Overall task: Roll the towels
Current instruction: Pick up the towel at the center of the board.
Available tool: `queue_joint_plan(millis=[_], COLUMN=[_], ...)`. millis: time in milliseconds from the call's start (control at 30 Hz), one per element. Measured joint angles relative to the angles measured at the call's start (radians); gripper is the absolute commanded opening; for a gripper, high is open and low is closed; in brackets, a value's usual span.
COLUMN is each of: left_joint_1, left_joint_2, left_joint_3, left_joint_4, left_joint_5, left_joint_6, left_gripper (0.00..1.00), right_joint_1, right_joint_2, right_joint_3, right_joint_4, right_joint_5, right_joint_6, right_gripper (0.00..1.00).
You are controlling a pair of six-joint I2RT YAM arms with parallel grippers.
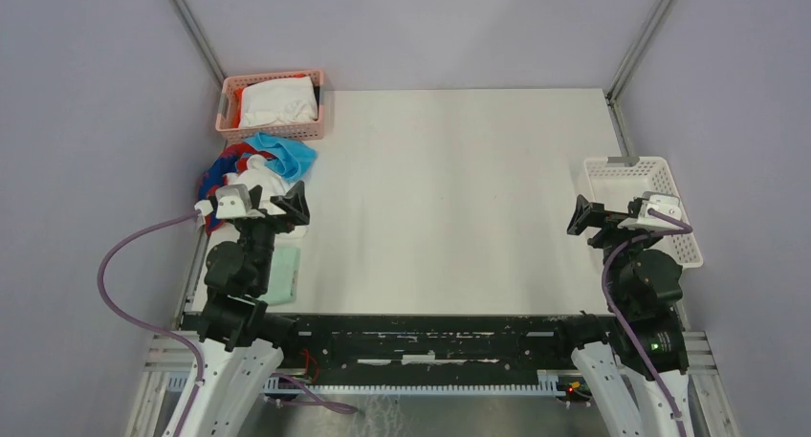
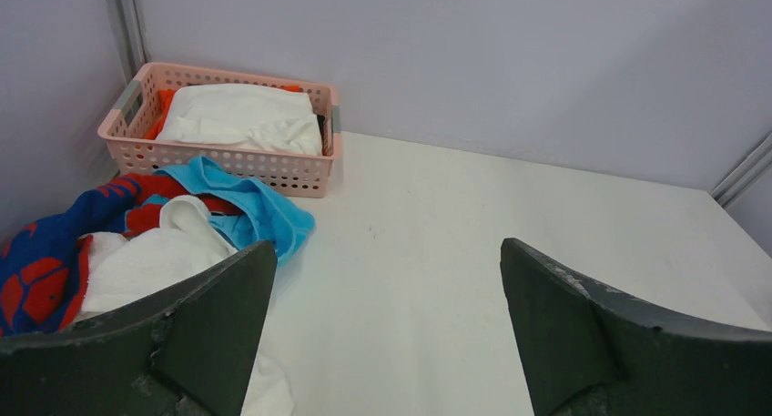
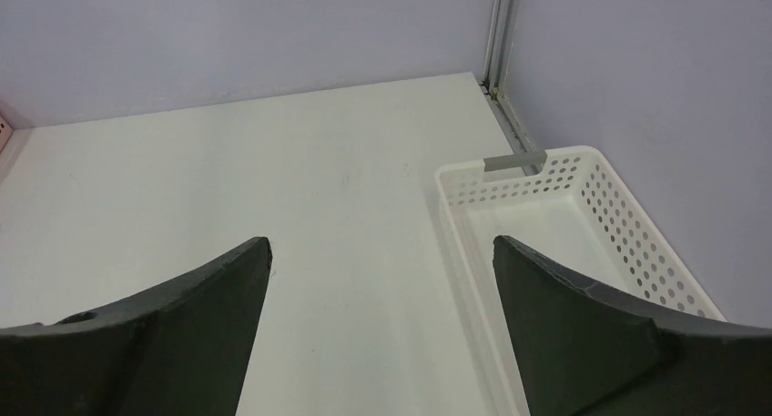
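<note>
Pale lilac walls (image 1: 86, 121) close in a white table (image 1: 449, 198). At its far-left side the towels (image 1: 251, 172) lie unrolled in one loose heap on the tabletop. The turquoise-blue towel (image 1: 289, 154) lies on the far side of the heap, just in front of a basket. The white towel (image 1: 263, 181) is crumpled in the middle. The red towel (image 1: 216, 176), blotched with dark blue, is bunched at the table's left edge.

The left gripper (image 1: 293, 205) hangs over the near side of the heap, its jaws spread wide with nothing between them. In the left wrist view the white towel shows just past its left finger.

Just behind the heap, in the far-left corner, stands a pink perforated basket (image 1: 275, 131). It holds a folded white cloth (image 1: 277, 102), with orange-red fabric (image 2: 164, 102) showing under the cloth at one end.

A mint-green folded cloth (image 1: 284, 273) lies flat near the table's near-left edge, beside the left arm.

Well apart, at the right edge, stands a white perforated basket (image 1: 595, 190), its bare floor in plain sight from the right wrist view. The right gripper (image 1: 582, 215) hovers just beside the basket's left wall, its jaws likewise wide apart and gripping nothing.
</note>
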Motion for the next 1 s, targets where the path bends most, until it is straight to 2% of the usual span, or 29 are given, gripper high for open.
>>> queue_joint_plan(millis=[333,633,1000], left_joint_1=[0.0,0.0,0.015], left_joint_2=[0.005,0.083,0.486], left_joint_3=[0.0,0.003,0.153], left_joint_4=[0.002,-0.006,-0.139], left_joint_5=[0.0,-0.018,-0.161], left_joint_6=[0.0,0.0,-0.013], left_gripper=[0.99,0.99,0.99], right_joint_1=[0.0,0.0,0.0], right_joint_2=[-0.002,-0.027,-0.027], right_joint_3=[0.0,0.0,0.0], right_joint_4=[0.0,0.0,0.0], right_joint_5=[0.0,0.004,-0.031], right_joint_6=[0.0,0.003,0.031], right_gripper=[1.0,1.0,1.0])
